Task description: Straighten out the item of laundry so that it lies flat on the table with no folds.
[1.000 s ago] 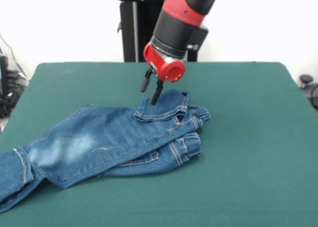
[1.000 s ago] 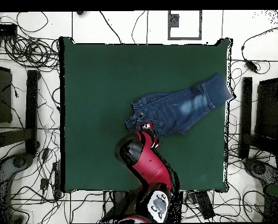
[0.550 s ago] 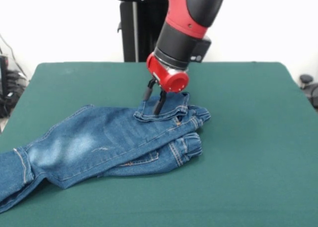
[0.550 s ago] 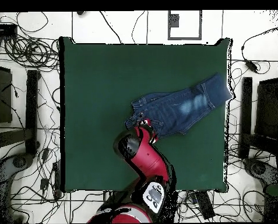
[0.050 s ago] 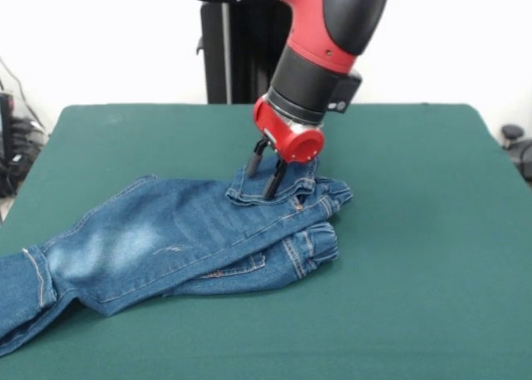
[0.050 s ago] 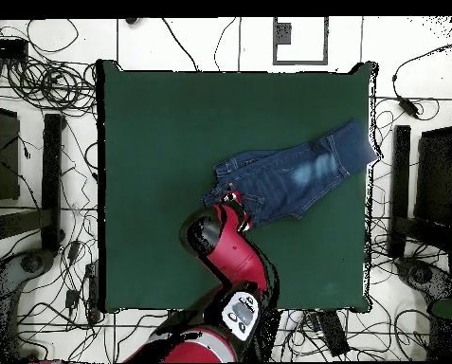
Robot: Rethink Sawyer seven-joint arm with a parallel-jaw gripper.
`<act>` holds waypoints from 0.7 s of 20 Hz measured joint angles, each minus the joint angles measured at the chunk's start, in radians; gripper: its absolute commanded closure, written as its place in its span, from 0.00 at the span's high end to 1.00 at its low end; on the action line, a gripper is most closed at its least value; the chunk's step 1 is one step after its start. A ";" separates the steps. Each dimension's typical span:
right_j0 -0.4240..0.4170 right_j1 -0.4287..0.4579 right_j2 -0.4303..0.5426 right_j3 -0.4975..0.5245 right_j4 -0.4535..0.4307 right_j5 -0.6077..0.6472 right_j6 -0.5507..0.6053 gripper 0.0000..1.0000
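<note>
One pair of jeans (image 5: pixel 166 239) lies folded over itself on the table (image 5: pixel 416 230), leg ends over one table edge | waistband bunched near mid-table | gripper (image 5: pixel 264 172) down at the waistband, jaws spread apart, tips touching denim, nothing clamped.

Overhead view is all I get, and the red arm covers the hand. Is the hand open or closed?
Observer: Open. The front view shows the hand with its two black fingers apart, down at the waist of the jeans.
Operator: Are the jeans flat there?
Observer: No. The waist end is folded, one layer lying on another.
Operator: Is it lifting them?
Observer: No, the jeans lie on the table.
</note>
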 measured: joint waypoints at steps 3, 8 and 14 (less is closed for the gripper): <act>0.011 0.008 -0.010 -0.005 0.009 0.001 0.000 1.00; 0.027 0.012 -0.025 -0.011 0.017 0.023 0.000 1.00; 0.027 0.012 -0.037 -0.014 0.017 0.042 0.000 1.00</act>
